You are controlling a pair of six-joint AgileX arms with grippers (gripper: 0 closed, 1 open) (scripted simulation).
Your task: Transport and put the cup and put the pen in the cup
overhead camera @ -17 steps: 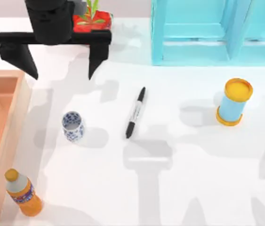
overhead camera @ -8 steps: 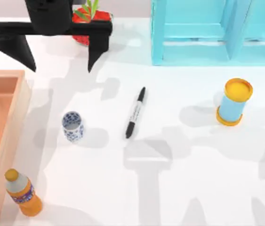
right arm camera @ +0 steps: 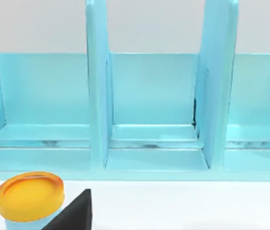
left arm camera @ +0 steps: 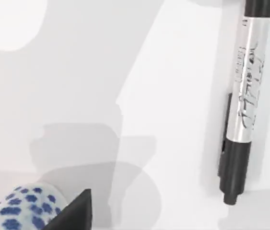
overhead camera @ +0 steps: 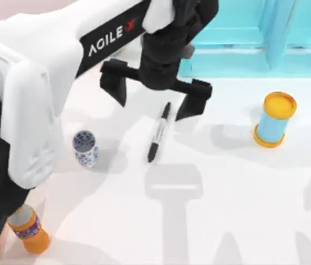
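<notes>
The left gripper (overhead camera: 154,104) hangs with its two black fingers spread wide apart and holding nothing, one fingertip (overhead camera: 120,95) towards the cup side and the other just beside the top end of the slim black marker pen with a white-grey label band (overhead camera: 159,132); that straddling spread looks meant to take the pen across its narrow body, though the gripper sits over the pen's upper end and not its middle. The pen lies flat on the white table (overhead camera: 227,210), tilted a little off upright in the top view, which suits a grasp from above. Well to the pen's left stands the small white cup with a blue pattern (overhead camera: 85,148), upright with its mouth open upward, ready to receive the pen later; the left wrist view catches its rim (left arm camera: 22,211) and the pen (left arm camera: 242,103). Farther out are an orange bottle (overhead camera: 28,229) at the near left, a light-blue cylinder with yellow ends (overhead camera: 275,120) at the right, and a turquoise shelf unit (overhead camera: 243,38) at the back. A dark fingertip (right arm camera: 72,213) of the right gripper faces that shelf; I cannot tell its jaw state.
</notes>
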